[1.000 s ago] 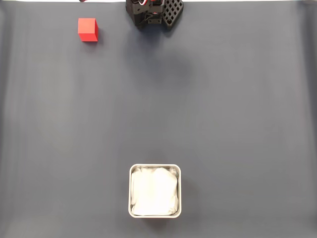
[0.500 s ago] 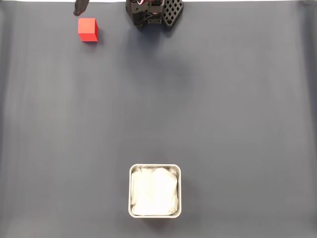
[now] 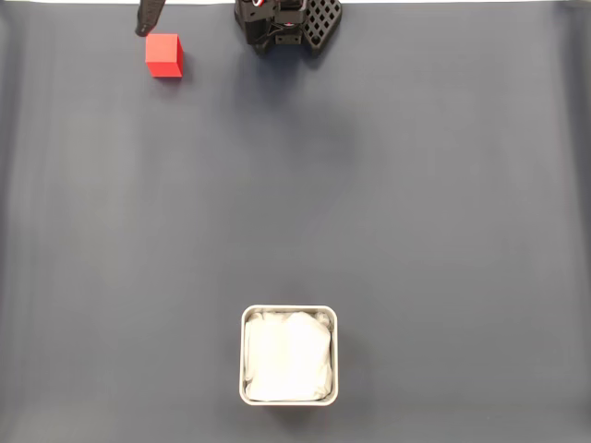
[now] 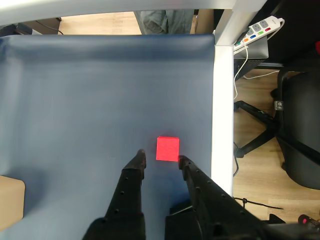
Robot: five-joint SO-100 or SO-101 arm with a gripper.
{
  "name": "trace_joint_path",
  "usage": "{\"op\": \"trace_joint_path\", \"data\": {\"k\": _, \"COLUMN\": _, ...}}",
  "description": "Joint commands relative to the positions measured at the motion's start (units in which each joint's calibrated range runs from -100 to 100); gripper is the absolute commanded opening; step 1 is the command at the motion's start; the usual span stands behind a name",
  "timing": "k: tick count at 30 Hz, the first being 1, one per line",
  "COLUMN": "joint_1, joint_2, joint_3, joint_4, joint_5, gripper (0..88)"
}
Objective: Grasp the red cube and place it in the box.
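Approach step: the gripper (image 4: 161, 158), jaws apart, is just short of the red cube (image 4: 167, 148); next, advance and clamp.

Wooden floor (image 4: 252, 107), black office chair (image 4: 295, 125), power strip (image 4: 260, 29)

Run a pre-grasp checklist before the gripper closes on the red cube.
1. Jaws open: ok, the gripper fingers are spread apart.
2. Red cube lined up with the gap: ok in the wrist view.
3. Cube between the fingertips: not ok, it sits just ahead of them.
4. Cube flat on the blue mat: ok.
5. Box free to receive: ok.
6. Gripper height above the mat: cannot tell.
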Motion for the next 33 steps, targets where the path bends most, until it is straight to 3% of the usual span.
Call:
{"op": "trace_joint_path", "data": {"k": 1, "joint_1": 1.66, "joint_2": -1.29, "joint_3": 0.49, "joint_4": -1.96, "joint_5": 1.27, "gripper": 15.5}}
{"op": "trace_joint_path", "data": {"k": 33, "joint_1": 5.21, "joint_2": -2.85, "joint_3": 11.89, "joint_4": -8.27, "joint_5": 3.37, "gripper": 26.8}}
